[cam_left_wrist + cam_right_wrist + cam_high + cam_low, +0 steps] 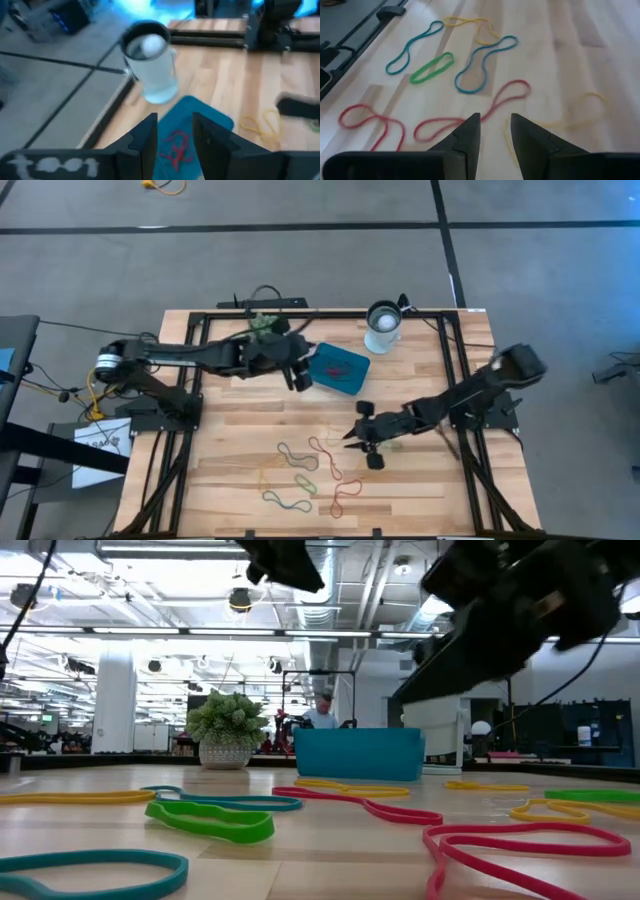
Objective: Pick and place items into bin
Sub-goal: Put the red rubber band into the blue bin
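Observation:
Several loose rubber bands in red, blue, green and yellow lie flat on the wooden table near its near edge. The teal bin sits farther back, with red bands lying inside it. My left gripper is open and hovers above the bin's left end, holding nothing. My right gripper is open and stands low over the table, just right of the bands. Its fingertips point at a long red band. A faint yellow band lies beside it.
A white cup with a dark rim stands just beyond the bin's far right corner. A spiky green plant sits beyond the left arm. Black frame rails run along the table's sides. A yellow band lies beside the bin.

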{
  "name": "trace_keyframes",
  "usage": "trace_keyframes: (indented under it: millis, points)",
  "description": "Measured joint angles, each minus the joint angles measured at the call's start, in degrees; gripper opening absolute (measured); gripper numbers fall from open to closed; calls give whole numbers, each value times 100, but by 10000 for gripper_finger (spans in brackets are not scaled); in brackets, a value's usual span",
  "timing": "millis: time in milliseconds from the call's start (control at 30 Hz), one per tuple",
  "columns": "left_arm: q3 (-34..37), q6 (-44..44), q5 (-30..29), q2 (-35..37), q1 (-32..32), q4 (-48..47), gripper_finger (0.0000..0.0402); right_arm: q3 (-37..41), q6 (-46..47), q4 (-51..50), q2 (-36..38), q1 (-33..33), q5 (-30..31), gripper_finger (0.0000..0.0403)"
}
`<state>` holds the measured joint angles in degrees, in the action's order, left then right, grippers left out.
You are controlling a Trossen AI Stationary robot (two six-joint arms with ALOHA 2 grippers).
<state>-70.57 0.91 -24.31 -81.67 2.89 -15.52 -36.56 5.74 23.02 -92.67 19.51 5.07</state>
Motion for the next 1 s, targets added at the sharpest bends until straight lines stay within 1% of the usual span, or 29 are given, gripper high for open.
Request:
trace_keyframes:
  millis: [100, 233, 400, 467, 533, 600, 767, 1000]
  points:
    - [7, -106, -73, 149, -30, -283, 110, -350, 76, 215, -623, -9, -229, 103]
    - [70, -247, -55, 188, -32, -578, 110, -1039, 443, -217, -1312, 81, -275, 103]
    - [340, -525, -49, 177, -32, -702, 110, -2109, 970, -1685, -2032, 205, -128, 102]
    - [408, -655, -20, 180, -37, -709, 110, -2543, 1062, -2257, -2248, 310, 305, 99]
    - [500, -762, -18, 186, -43, -750, 110, -2901, 1120, -2756, -2390, 433, 874, 95]
    - [580, -774, -16, 183, -45, -794, 110, -3216, 1123, -3146, -2550, 503, 1143, 91]
    - [706, -927, -5, 181, -45, -875, 110, -3620, 1127, -3525, -2725, 562, 1185, 81]
    - [706, -971, -7, 183, -108, -905, 110, -3616, 1127, -3789, -2567, 574, 1281, 68]
